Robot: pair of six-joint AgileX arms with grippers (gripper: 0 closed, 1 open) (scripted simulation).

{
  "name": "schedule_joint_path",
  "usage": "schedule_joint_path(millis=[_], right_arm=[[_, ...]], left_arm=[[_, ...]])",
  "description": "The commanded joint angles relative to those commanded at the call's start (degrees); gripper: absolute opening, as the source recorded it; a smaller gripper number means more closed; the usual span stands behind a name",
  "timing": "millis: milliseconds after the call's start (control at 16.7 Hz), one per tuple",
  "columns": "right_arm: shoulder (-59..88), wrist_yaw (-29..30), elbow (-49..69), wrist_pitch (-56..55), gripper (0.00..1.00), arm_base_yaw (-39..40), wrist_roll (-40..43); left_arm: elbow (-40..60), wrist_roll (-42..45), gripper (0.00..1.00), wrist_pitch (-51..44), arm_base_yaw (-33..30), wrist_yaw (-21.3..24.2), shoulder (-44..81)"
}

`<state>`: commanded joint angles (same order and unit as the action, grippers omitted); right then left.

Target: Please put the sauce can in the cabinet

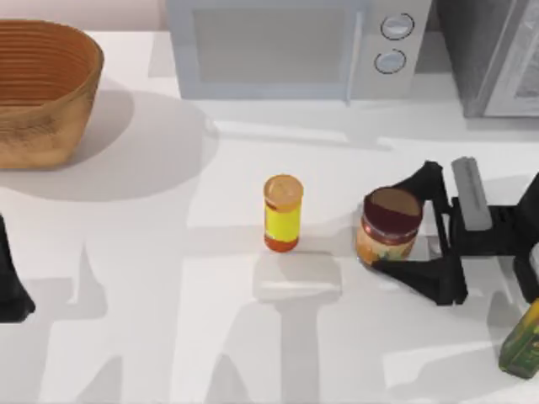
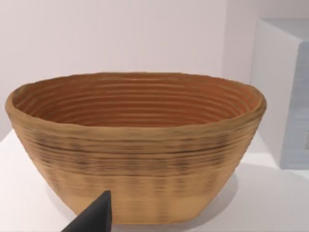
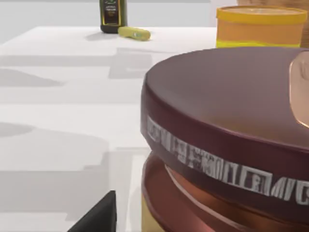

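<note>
Reaching in from the right side of the table (image 1: 253, 353), the right gripper (image 1: 407, 224) has its two black fingers spread wide on either side of the sauce can (image 1: 389, 225). One finger lies behind the can and the other in front of it; the front finger (image 1: 421, 273) looks to be touching the can's base, while the rear one stands just clear, so the jaws are open and nothing is gripped. The can stands upright right of the table's middle, its dark maroon lid (image 3: 231, 121) looming close in the right wrist view. Just to its left stands the yellow bottle (image 1: 282, 214) with an orange cap, upright and apart from the can. The cabinet (image 1: 493, 55) sits at the back right corner, beside the microwave (image 1: 295, 46), well apart from the can. A green-yellow carton (image 1: 522, 341) lies at the right edge, near the arm. A woven basket (image 1: 42, 88) rests at the back left. The left gripper (image 1: 10, 286) is parked at the left edge, facing the basket; whether its jaws are open cannot be told.
</note>
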<state>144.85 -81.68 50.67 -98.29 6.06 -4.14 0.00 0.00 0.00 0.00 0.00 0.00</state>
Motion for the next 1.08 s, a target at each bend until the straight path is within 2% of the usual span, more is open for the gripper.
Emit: schedule_joint_path(millis=[660, 1080], right_arm=[[0.0, 0.0, 0.0, 0.0, 0.02, 0.0, 0.0], [0.0, 0.0, 0.0, 0.0, 0.0, 0.0, 0.0]], left_arm=[[0.0, 0.0, 1.0, 0.0, 0.0, 0.0, 0.0], [0.0, 0.0, 1.0, 0.0, 0.0, 0.0, 0.0]])
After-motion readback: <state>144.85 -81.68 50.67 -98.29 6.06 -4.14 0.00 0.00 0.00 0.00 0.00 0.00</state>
